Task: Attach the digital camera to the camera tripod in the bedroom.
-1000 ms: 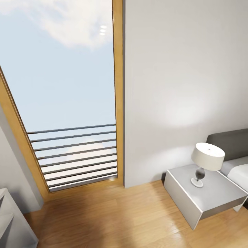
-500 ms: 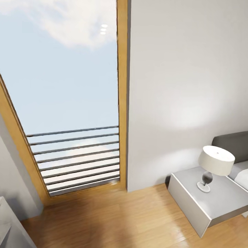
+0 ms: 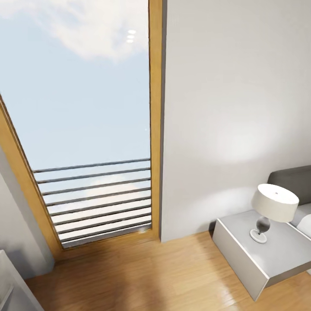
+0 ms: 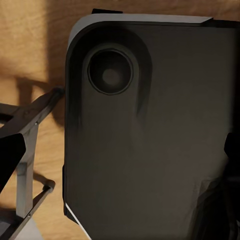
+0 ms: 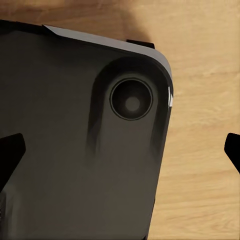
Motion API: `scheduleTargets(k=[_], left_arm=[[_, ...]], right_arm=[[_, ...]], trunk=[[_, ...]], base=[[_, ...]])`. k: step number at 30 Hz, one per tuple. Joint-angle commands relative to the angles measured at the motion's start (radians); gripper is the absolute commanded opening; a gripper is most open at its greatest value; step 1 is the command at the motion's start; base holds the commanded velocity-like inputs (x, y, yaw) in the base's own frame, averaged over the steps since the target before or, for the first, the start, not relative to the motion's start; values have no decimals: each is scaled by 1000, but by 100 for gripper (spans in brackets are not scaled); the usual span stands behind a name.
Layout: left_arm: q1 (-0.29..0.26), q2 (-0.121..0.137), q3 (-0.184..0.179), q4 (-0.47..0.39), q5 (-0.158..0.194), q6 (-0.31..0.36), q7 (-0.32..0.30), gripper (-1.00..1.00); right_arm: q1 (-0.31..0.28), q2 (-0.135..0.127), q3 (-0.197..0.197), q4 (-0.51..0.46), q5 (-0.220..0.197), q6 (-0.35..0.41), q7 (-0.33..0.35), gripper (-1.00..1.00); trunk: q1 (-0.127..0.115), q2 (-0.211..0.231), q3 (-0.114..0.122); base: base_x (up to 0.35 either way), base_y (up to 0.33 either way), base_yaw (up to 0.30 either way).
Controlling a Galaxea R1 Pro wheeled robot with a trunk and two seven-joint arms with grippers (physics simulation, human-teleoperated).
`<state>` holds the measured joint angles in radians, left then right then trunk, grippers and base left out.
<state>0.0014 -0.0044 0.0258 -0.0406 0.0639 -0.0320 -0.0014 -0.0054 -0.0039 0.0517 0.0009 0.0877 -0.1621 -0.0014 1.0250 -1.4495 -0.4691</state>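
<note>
Spreading across the bottom of the head view, the light wood floor of the bedroom is meeting a tall wood-framed window with grey horizontal rails over sky. A pale grey wall is standing to its right. At the floor's right edge a white nightstand is carrying a table lamp near its back edge. A grey bed is being cut off by the frame, as is a white shelf corner at lower left. In the wrist views, the robot's dark base is hanging over the floor, with a grey metal frame just beside it. The left gripper's and right gripper's black fingertips are sitting at opposite picture edges, spread wide and holding nothing.
</note>
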Motion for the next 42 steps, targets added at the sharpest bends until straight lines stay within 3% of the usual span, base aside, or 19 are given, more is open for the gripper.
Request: scheduleTargets(k=[1, 14, 42], left_arm=[[0, 0, 2, -1, 7, -2, 0, 100], [0, 0, 2, -1, 7, -2, 0, 100], [0, 0, 2, -1, 7, -2, 0, 100]], right_arm=[[0, 1, 4, 1, 6, -3, 0, 100], [0, 2, 2, 1, 6, 1, 0, 100], [0, -2, 5, 1, 6, 2, 0, 100]], trunk=[[0, 0, -1], [0, 0, -1], [0, 0, -1]], base=[[2, 2, -79], [1, 0, -170], [0, 0, -3]])
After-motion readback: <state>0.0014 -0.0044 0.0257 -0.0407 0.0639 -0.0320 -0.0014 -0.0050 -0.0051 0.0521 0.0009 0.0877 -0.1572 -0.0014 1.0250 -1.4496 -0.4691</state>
